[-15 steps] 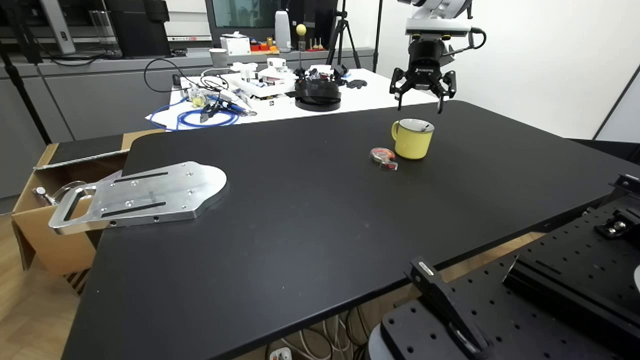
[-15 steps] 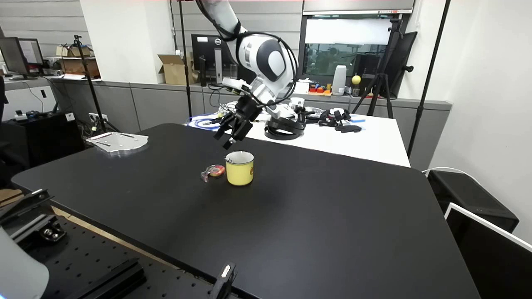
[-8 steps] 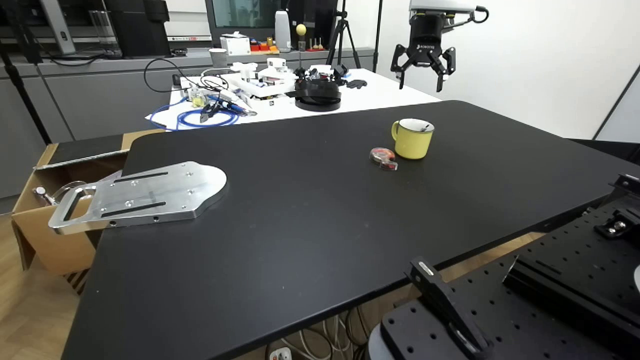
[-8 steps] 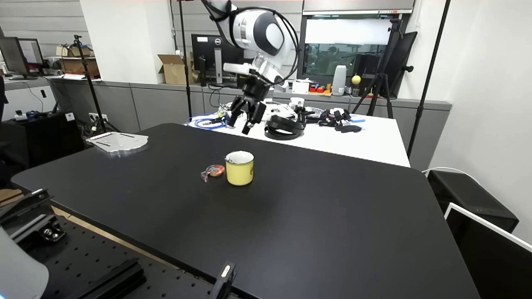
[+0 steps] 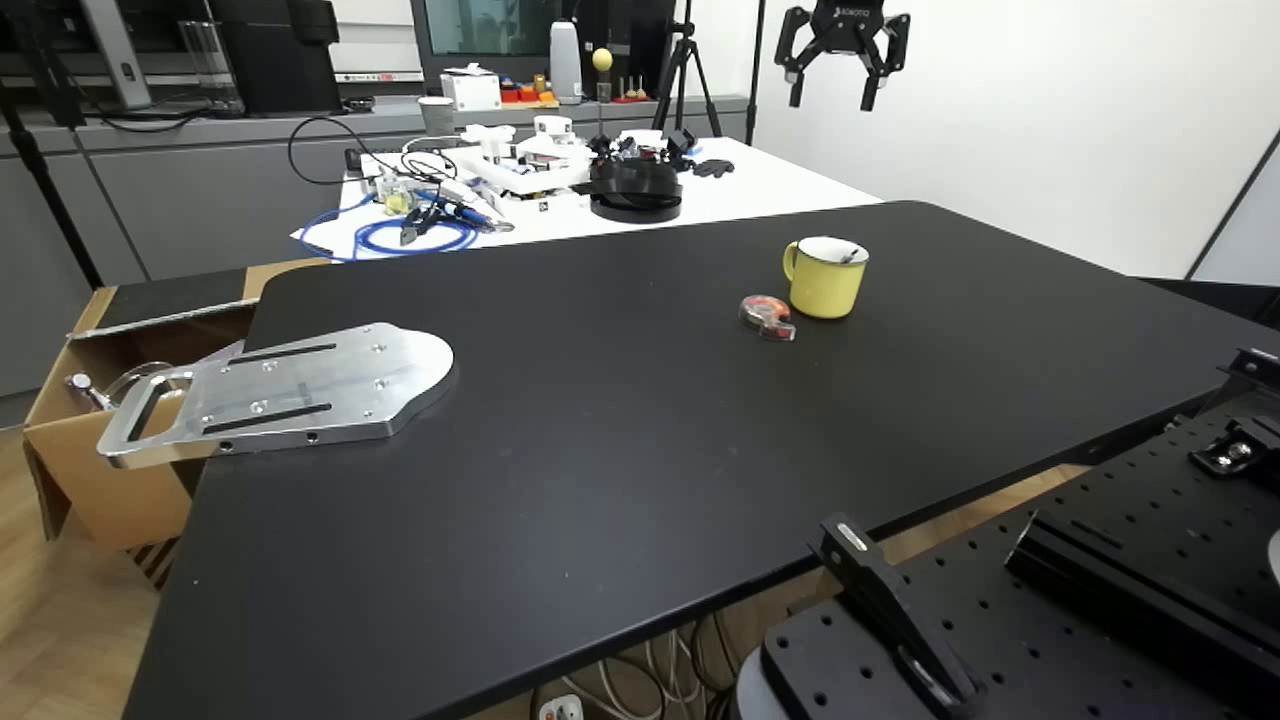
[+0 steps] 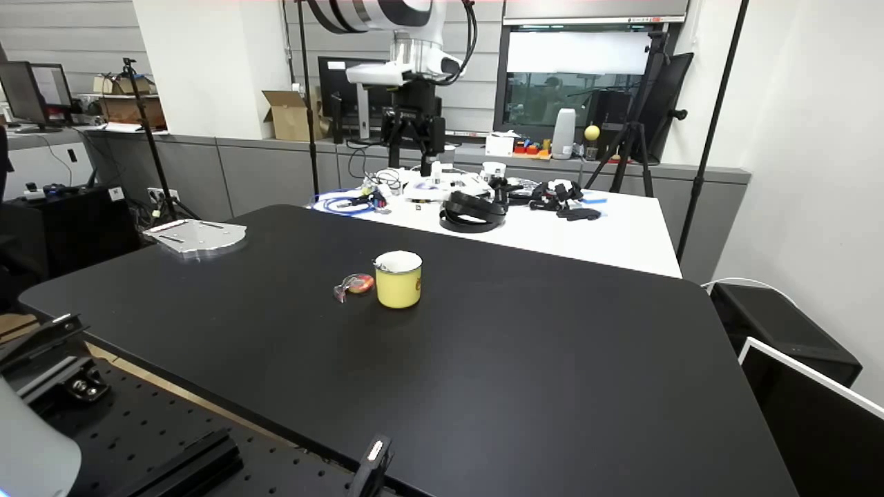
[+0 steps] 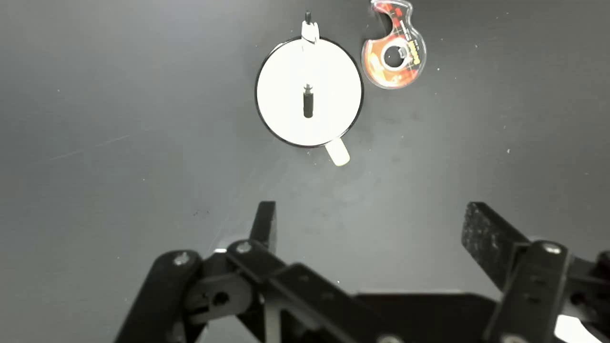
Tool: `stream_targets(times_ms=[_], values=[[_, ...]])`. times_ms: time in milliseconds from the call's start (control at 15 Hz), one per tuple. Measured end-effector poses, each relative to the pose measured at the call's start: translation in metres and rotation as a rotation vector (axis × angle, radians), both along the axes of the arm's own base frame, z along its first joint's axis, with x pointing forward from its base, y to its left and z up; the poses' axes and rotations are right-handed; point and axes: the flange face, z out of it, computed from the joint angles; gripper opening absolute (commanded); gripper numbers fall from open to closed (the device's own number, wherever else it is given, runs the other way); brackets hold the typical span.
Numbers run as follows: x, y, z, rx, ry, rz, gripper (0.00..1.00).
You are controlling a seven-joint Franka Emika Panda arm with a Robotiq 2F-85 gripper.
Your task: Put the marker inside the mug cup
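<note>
Inside the mug cup (image 7: 283, 97), the marker (image 7: 308, 103) is leaning, white part jutting past the rim at twelve o'clock (wrist view) | high above, the gripper (image 5: 832, 104) is hanging, fingers spread, gripping nothing | placing is looking finished! | next is probably calling just for parking clear

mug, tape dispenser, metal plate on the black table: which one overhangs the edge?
The metal plate: one end juts past the edge of the black table, while the yellow mug and the tape dispenser sit wholly on it.
</note>
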Motion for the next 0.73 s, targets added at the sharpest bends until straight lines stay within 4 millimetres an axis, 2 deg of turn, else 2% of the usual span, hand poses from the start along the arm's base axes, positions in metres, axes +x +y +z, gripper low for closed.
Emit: stream_targets(times_ms=[200, 733], values=[[-0.0109, 0.0031, 0.006, -0.008, -0.023, 0.011, 1.0], [-0.0124, 0.003, 0.0042, -0.008, -0.023, 0.017, 1.0]])
